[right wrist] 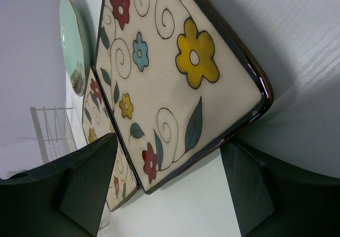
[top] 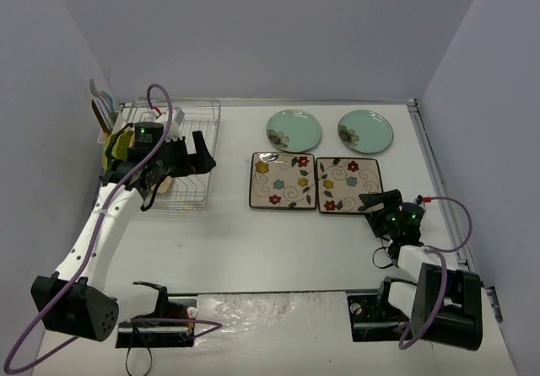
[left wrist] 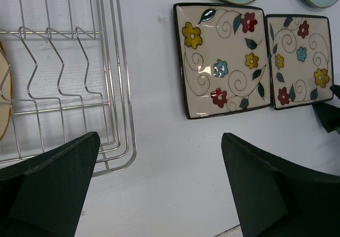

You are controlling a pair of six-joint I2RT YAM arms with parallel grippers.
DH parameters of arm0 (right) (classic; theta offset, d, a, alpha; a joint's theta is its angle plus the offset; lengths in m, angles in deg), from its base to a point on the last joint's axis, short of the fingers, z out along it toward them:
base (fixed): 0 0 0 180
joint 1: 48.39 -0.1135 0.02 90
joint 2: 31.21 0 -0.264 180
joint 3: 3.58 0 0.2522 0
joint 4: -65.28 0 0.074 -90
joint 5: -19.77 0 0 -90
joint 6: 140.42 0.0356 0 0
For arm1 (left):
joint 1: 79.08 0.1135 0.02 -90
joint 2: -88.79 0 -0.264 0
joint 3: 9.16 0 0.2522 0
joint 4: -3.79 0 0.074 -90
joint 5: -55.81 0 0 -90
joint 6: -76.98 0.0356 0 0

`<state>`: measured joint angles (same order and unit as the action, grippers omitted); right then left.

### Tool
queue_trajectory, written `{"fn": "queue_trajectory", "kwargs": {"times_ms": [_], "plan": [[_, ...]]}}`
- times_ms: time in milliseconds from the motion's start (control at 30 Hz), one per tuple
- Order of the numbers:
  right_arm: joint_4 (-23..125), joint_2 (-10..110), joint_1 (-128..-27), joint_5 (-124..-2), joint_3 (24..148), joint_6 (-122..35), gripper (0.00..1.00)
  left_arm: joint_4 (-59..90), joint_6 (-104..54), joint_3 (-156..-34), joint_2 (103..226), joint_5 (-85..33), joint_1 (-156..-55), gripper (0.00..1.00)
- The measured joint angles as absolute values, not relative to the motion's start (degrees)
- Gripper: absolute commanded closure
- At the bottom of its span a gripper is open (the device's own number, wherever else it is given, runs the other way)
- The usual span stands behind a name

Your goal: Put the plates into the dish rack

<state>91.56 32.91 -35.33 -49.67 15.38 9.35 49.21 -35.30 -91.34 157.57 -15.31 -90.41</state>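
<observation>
**Right hand** (right wrist: pixel 170 157): fingers apart, holding nothing. The near corner of the right square plate (right wrist: pixel 175 72) lies in the gap between them. No contact with either finger can be made out.

**Right square plate:** flat on the tabletop (top: pixel 253 249), at about 11 o'clock from the right hand in the top view. It has no long axis, so the corner pointing at the hand is the likely place to grip.

**Left square plate** (top: pixel 282 179): just beside the first, at its 9 o'clock, edges nearly touching.

**Two teal plates** (top: pixel 294 130) (top: pixel 365 131): flat, at 12 o'clock of the square pair.

**Dish rack** (top: pixel 202 123): well apart from the right hand, at about 10 o'clock. Some plates stand in its left part, but the count is unclear.

**Left hand** (left wrist: pixel 159 184): wide open and empty, over the rack's right edge.

**Judgement:** the right arm is the nearer one to the cornered plate, and the rack lies nearer the left arm.
</observation>
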Motion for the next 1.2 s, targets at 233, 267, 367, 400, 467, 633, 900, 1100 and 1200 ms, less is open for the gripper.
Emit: {"fn": "queue_trajectory", "kwargs": {"times_ms": [233, 267, 367, 400, 467, 633, 900, 1100, 1200], "plan": [[96.54, 39.24, -34.87, -49.82, 16.17, 11.88, 0.48, 48.48, -36.08, -91.34, 157.70, -15.31, -91.27, 0.03], [97.51, 40.17, -34.77, -49.66, 16.20, 12.43, 0.53, 48.47, -36.13, -91.34, 157.70, -15.31, -91.36, 0.03], [98.83, 42.61, -34.53, -49.71, 16.57, 13.43, 0.72, 48.44, -36.38, -91.34, 157.70, -15.31, -91.50, 0.03], [99.19, 43.36, -34.44, -49.68, 16.67, 13.75, 0.78, 48.42, -36.47, -91.34, 157.70, -15.31, -91.52, 0.03], [98.56, 43.94, -34.42, -50.10, 16.71, 14.04, 0.89, 48.25, -36.82, -91.22, 157.70, -15.33, -91.81, 0.03], [96.81, 43.77, -33.98, -50.55, 16.75, 15.67, 1.00, 47.68, -37.65, -90.58, 157.70, -15.68, -93.56, 0.03], [85.78, 33.11, -33.72, -50.73, 17.05, 17.19, 1.00, 45.33, -41.36, -88.97, 157.72, -16.10, -97.84, 0.03], [77.98, 24.80, -33.63, -50.37, 20.55, 19.29, 1.00, 40.54, -48.43, -87.67, 160.08, -15.99, -103.64, 0.03], [76.77, 24.80, -33.43, -49.89, 21.11, 21.32, 1.00, 37.22, -53.10, -87.19, 162.45, -16.01, -106.39, 0.03]]}}
